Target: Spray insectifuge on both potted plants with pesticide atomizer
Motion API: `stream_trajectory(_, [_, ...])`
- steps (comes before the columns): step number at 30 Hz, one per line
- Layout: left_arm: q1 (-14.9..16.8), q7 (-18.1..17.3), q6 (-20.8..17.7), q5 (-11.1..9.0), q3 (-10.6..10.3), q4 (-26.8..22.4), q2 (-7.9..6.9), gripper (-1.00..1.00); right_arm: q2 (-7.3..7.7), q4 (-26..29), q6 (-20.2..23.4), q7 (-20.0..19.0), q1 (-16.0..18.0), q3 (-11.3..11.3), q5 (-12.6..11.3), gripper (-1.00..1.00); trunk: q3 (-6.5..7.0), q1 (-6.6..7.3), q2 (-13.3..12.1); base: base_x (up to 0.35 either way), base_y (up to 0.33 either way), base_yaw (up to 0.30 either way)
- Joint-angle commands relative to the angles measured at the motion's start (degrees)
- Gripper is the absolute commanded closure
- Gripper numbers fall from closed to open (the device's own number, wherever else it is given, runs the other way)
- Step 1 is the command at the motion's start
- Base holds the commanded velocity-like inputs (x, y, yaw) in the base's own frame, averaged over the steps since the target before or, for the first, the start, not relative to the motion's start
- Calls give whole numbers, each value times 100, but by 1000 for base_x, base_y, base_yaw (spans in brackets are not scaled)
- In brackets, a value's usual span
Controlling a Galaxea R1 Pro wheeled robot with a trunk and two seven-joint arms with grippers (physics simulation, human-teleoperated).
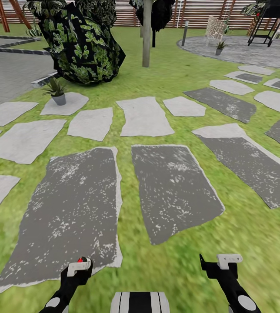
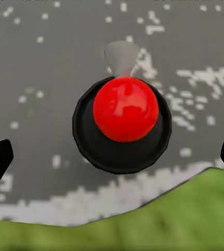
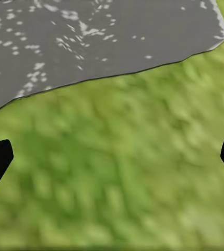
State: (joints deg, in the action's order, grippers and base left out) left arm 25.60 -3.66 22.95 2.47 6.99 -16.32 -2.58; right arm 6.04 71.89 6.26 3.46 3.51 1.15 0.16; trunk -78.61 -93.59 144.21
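1. The pesticide atomizer [image 2: 125,117] is not picked up yet. In the left wrist view I look straight down on its red top, standing on a dark paving stone [image 1: 70,213] close to the stone's edge, where grass begins.
2. The left hand [image 1: 80,266] hangs directly above the atomizer at the lower left of the head view, its two fingertips spread wide at the sides of the wrist picture, released and not touching the bottle.
3. The right hand [image 1: 221,262] sits at the lower right, over bare grass, also released and carrying nothing.
4. My reading: the approach is made; lowering, closing on the bottle, lifting it and spraying both plants all remain.
5. One potted plant [image 1: 56,91] stands on a pale stone at the upper left, beside a big dark shrub [image 1: 81,41]. The second potted plant [image 1: 220,47] is far off at the upper right, on the round patio [image 1: 244,52]. Both are well apart from the robot.
6. The garden is green lawn [image 1: 253,234] crossed by irregular grey stepping stones, with a brown slatted fence [image 1: 192,13] along the top.
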Motion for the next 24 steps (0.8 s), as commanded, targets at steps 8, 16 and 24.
stream_trajectory(8, [4,-38,16,26,48,4,3,-100,2,9,34,23,1,-5,2,-100,-4,1,1,18,0,0])
stream_trajectory(16, [3,-38,8,26,48,-3,-2,-100,2,9,34,23,1,-8,2,-100,-4,1,1,2,0,0])
stream_trajectory(24, [5,-38,12,26,50,-3,-3,-100,2,9,34,23,1,-8,2,-100,-4,1,1,0,0,0])
